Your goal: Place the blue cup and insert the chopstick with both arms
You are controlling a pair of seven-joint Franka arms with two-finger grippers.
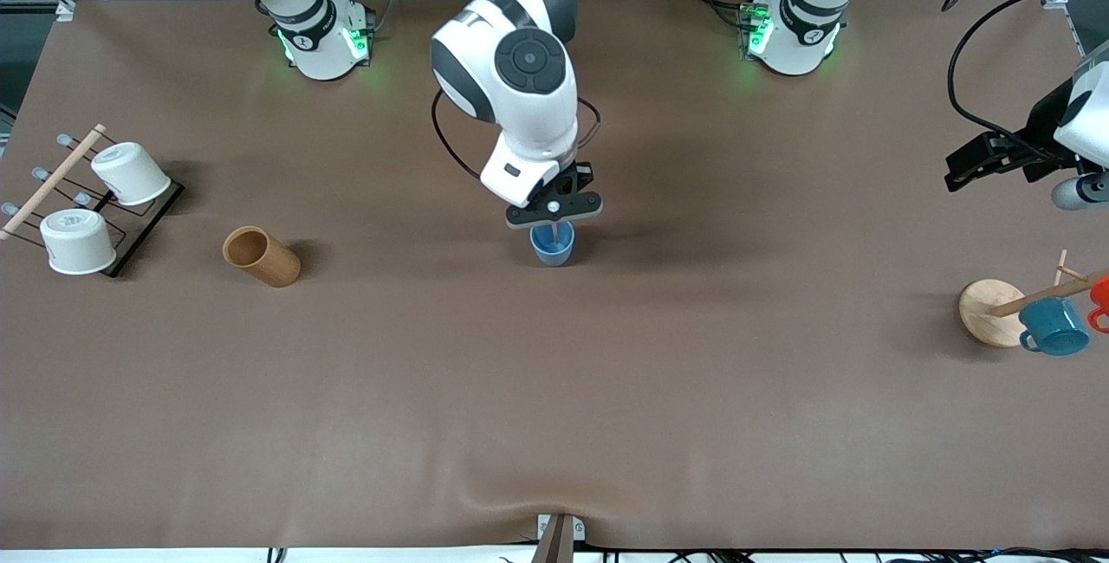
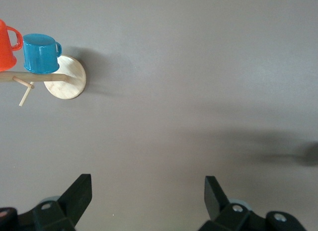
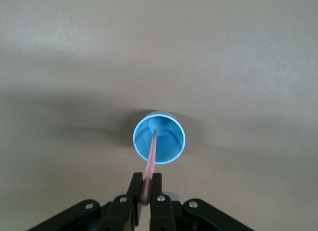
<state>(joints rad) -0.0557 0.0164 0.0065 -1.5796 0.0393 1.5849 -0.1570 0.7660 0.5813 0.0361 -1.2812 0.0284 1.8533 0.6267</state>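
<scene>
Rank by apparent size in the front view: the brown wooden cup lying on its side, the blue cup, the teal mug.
1. Brown wooden cup, the largest.
2. Teal mug.
3. Blue cup, the smallest, though the right end effector above it covers part of its rim, so this is less certain.

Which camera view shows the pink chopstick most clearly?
The right wrist view: the chopstick runs from the shut right gripper down into the blue cup. In the front view the gripper hides almost all of it over the cup. The left wrist view does not show it.
</scene>
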